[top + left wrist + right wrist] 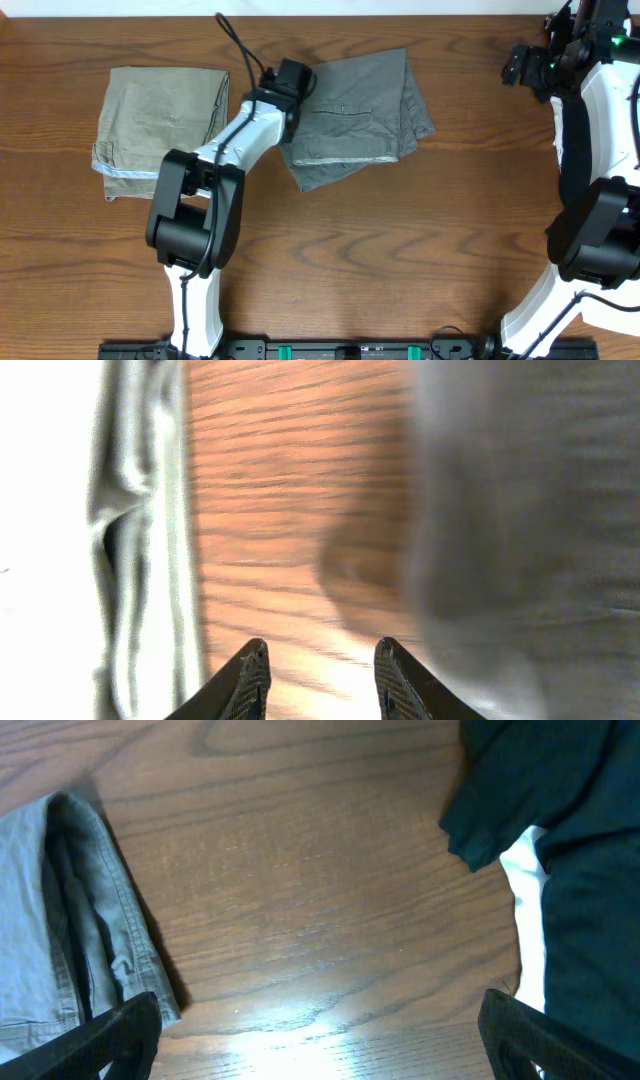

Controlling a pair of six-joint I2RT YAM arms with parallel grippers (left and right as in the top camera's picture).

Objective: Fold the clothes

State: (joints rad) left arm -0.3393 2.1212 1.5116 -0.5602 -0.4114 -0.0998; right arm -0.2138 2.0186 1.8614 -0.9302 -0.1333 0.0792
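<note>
Grey woven shorts (365, 115), rumpled, lie far centre on the brown wooden worktop (400, 260). Olive-khaki shorts (160, 125), folded, pale-blue lining showing: far left. Left claw (318, 655): between the two, slightly parted, pinching nothing. Right claw (320, 1020): far right, spread wide, empty, beside black garment (580, 810) over white garment (525, 910).

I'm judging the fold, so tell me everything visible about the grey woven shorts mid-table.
The grey woven shorts lie flat on the wooden table, folded into a skewed rectangle. Layers are misaligned: a lower layer pokes out at the near-left corner and right edge. Seams and a pocket line show on top. The left hand, parted and empty, sits at their left edge; contact is unclear.
</note>
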